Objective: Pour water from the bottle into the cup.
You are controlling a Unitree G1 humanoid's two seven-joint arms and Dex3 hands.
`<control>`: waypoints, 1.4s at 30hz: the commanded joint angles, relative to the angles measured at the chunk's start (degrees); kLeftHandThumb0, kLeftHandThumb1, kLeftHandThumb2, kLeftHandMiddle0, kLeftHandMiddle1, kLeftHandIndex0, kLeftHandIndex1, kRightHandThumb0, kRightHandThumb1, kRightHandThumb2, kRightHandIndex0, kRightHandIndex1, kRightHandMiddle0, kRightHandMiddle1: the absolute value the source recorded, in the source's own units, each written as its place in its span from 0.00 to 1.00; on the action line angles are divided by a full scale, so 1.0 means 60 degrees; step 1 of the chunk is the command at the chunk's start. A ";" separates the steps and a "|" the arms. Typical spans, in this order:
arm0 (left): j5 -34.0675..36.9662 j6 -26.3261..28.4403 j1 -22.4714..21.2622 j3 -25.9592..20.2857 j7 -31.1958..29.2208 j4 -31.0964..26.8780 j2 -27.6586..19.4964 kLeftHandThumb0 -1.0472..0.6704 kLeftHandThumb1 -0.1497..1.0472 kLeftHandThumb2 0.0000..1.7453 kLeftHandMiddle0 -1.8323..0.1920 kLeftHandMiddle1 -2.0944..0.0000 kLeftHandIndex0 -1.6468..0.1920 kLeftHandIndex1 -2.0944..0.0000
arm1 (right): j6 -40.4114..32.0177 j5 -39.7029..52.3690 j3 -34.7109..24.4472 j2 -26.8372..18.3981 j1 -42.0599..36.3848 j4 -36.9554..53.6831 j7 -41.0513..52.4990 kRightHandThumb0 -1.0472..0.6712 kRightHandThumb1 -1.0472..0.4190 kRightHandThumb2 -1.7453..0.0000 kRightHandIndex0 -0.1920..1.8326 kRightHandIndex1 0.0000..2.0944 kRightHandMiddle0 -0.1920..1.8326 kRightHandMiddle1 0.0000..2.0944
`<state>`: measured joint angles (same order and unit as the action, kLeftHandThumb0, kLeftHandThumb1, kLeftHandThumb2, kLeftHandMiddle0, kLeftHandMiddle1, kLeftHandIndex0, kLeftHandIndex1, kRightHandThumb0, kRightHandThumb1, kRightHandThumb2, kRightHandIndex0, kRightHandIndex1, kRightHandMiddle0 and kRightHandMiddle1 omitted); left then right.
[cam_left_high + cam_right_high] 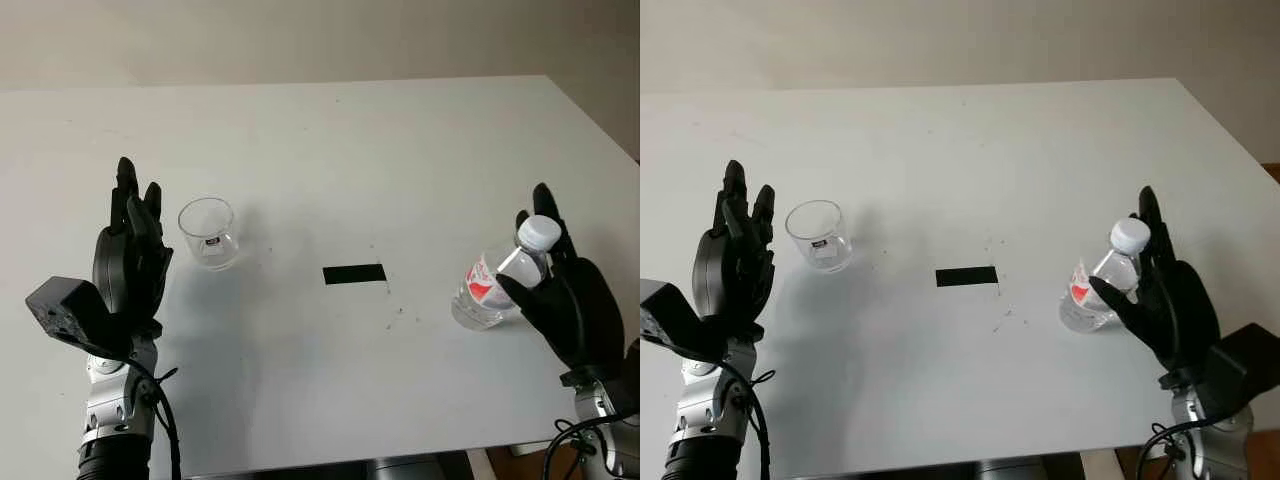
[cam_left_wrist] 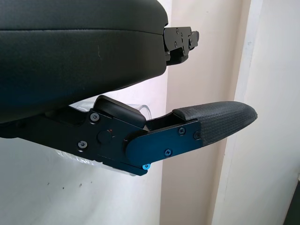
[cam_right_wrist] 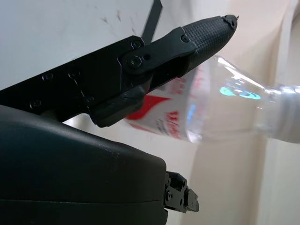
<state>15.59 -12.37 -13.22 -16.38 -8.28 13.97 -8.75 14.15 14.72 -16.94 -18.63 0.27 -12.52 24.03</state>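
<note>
Right hand at the bottle, cup waiting.
Right hand (image 1: 1165, 300), still open, is at the capped bottle (image 1: 1102, 280) near the table's (image 1: 400, 130) right edge; left hand (image 1: 130, 265), open, stands beside the cup (image 1: 208, 233) toward the left edge.

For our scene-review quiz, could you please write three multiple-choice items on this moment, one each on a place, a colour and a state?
1. Where is the cup?
A. beside the left hand
B. beside the bottle
C. on the black tape

2. What colour is the bottle cap?
A. blue
B. white
C. red

3. How does the cup stand?
A. tipped over
B. upside down
C. upright, mouth up

Key: 1 A, it stands on the table just right of the open left hand. 2 B, a white cap tops the bottle by the right hand. 3 C, its open rim faces up.
</note>
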 commanded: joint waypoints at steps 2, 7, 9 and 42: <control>0.0053 0.0036 0.0080 -0.0043 -0.0041 -0.0174 -0.0055 0.11 1.00 0.41 1.00 0.84 0.95 1.00 | 0.0418 -0.0336 0.0177 -0.0060 0.0212 -0.0407 -0.0034 0.05 0.04 0.97 0.00 0.00 0.00 0.01; 0.0016 0.0031 0.0065 -0.0022 -0.0023 -0.0163 -0.0034 0.11 1.00 0.41 1.00 0.85 0.95 1.00 | 0.0106 -0.0606 0.0428 -0.0167 0.0261 -0.0273 -0.0040 0.03 0.05 0.97 0.00 0.00 0.00 0.00; -0.0010 -0.0006 0.0055 -0.0018 -0.0005 -0.0136 -0.0024 0.11 1.00 0.41 1.00 0.85 0.95 1.00 | -0.0047 -0.0563 0.0502 -0.0160 0.0278 -0.0234 0.0013 0.03 0.05 0.97 0.00 0.00 0.00 0.00; -0.0034 -0.0362 0.0162 -0.0020 0.0068 -0.0036 0.0145 0.10 1.00 0.41 1.00 0.87 0.96 1.00 | 0.1457 -0.2399 0.1156 0.0504 0.1143 -0.2085 -0.2797 0.40 0.00 0.88 0.14 1.00 0.13 1.00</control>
<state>15.43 -13.89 -12.96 -16.42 -7.93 13.80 -8.28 23.70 0.42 -10.36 -14.84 8.77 -24.99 6.77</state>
